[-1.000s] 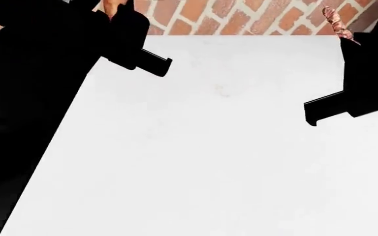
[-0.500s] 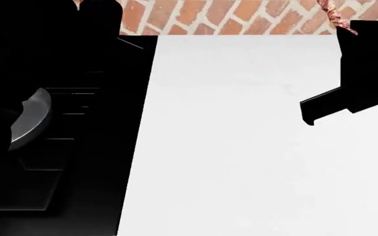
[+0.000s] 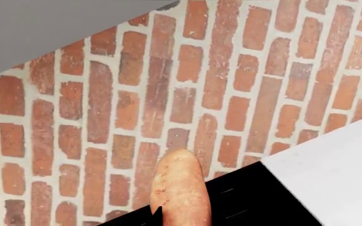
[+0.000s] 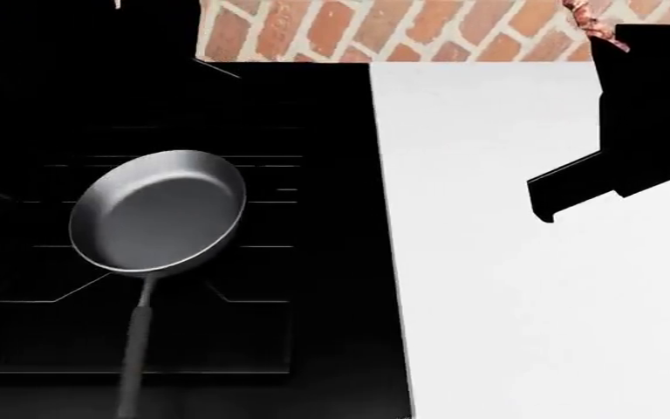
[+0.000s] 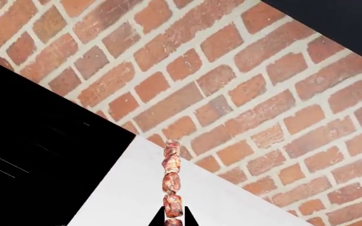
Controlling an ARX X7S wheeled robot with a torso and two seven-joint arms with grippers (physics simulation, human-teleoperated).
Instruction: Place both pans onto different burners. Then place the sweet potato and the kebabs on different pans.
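The dark grey pan (image 4: 160, 214) sits on a burner (image 4: 268, 262) of the black range, its long thin handle (image 4: 137, 349) pointing toward me. The black pan with the wooden handle is out of view. My left gripper (image 3: 181, 221) is shut on the orange-brown sweet potato (image 3: 179, 188) and holds it up in front of the brick wall, above the range's back edge. My right gripper (image 5: 174, 221) is shut on the kebabs (image 5: 171, 181), which stick out over the white counter; the skewer's tip also shows in the head view (image 4: 591, 22). The left gripper is lost against black at the head view's top left.
A white counter (image 4: 522, 305) lies right of the range. A red brick wall (image 4: 370, 30) runs along the back. My right arm (image 4: 649, 113) hangs over the counter's far right. A grey panel (image 3: 55, 28) shows above the wall in the left wrist view.
The head view has swung left, bringing the range and the grey pan into sight. My left arm has gone from the counter's back left to the top left corner. The right arm holds steady.
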